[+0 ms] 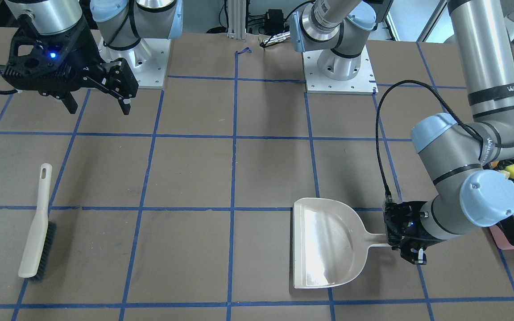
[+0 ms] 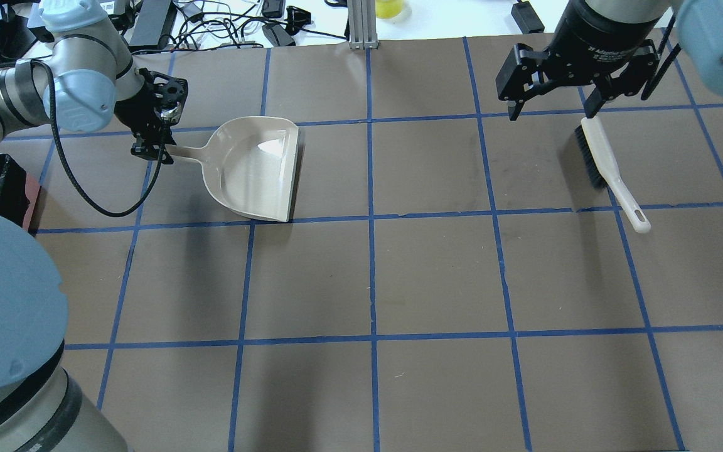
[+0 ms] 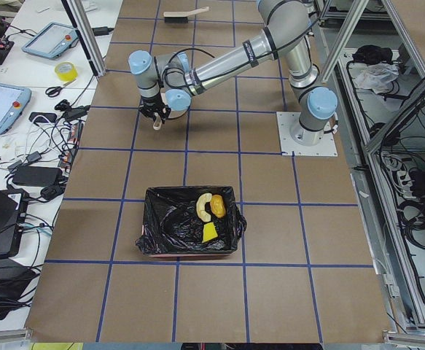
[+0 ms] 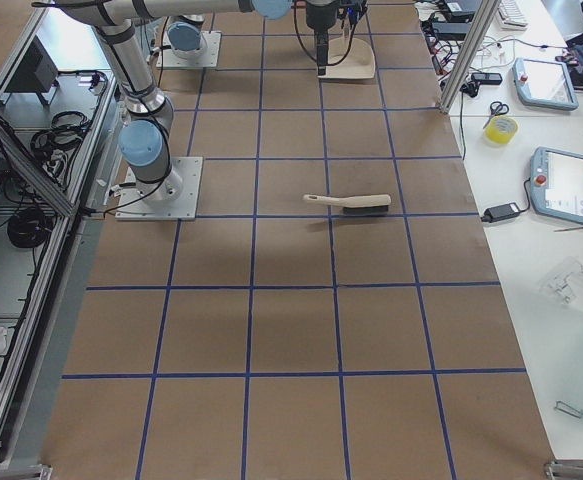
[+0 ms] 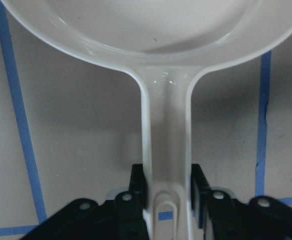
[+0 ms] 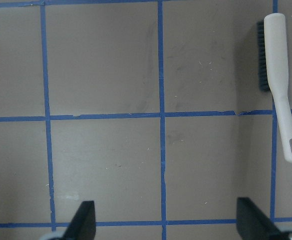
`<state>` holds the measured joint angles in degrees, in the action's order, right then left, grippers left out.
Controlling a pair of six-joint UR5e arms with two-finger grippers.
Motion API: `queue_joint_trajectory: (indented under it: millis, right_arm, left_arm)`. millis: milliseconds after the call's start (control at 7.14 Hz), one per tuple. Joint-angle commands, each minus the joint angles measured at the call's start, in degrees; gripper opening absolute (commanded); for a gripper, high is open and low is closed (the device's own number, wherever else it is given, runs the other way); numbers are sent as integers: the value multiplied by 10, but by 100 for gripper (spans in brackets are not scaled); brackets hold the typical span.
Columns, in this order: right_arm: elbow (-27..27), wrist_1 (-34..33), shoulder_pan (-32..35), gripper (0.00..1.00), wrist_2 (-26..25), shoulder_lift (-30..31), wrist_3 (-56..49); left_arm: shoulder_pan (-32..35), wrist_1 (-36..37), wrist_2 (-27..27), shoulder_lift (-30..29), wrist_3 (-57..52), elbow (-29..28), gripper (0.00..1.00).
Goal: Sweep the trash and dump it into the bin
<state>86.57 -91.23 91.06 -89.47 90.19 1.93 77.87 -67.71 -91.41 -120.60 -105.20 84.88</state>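
Trash: three toy-food pieces, all lying inside the black-lined bin at the robot's left end of the desk, so I judge sweeping and dumping done. Dustpan: held just above the desk, nothing in it, handle clamped between the closed fingers of the left tool; brush: lying loose, well apart from the right tool, which hangs above the desk, spread wide and holding nothing. Left to do, by my estimate: set the dustpan down, let go of the handle and pull both arms back.
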Motion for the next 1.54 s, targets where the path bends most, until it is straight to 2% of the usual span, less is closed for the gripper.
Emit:
queue_joint_trajectory:
  millis: [0,140,280,560,700,980,1120,1400]
  right_arm:
    - [0,0,0,100,1,0,0]
    - [0,0,0,100,2,0,0]
    - [0,0,0,100,2,0,0]
    - [0,0,0,100,1,0,1]
    - [0,0,0,100,1,0,0]
    - [0,0,0,100,1,0,0]
    - [0,0,0,100,1,0,0]
    - [0,0,0,100,1,0,0]
  left_arm:
    - [0,11,0,-5,0,5,1]
    - [0,20,3,-8,-1,6,26]
    - [-1,21,4,-9,0,6,35]
    - [-1,23,1,-13,3,4,73]
    - [-1,23,0,-13,5,3,80]
    - [10,19,3,4,22,-9,80]
    - [11,-10,6,24,57,-23,80]
    - [49,-126,6,78,118,-62,80]
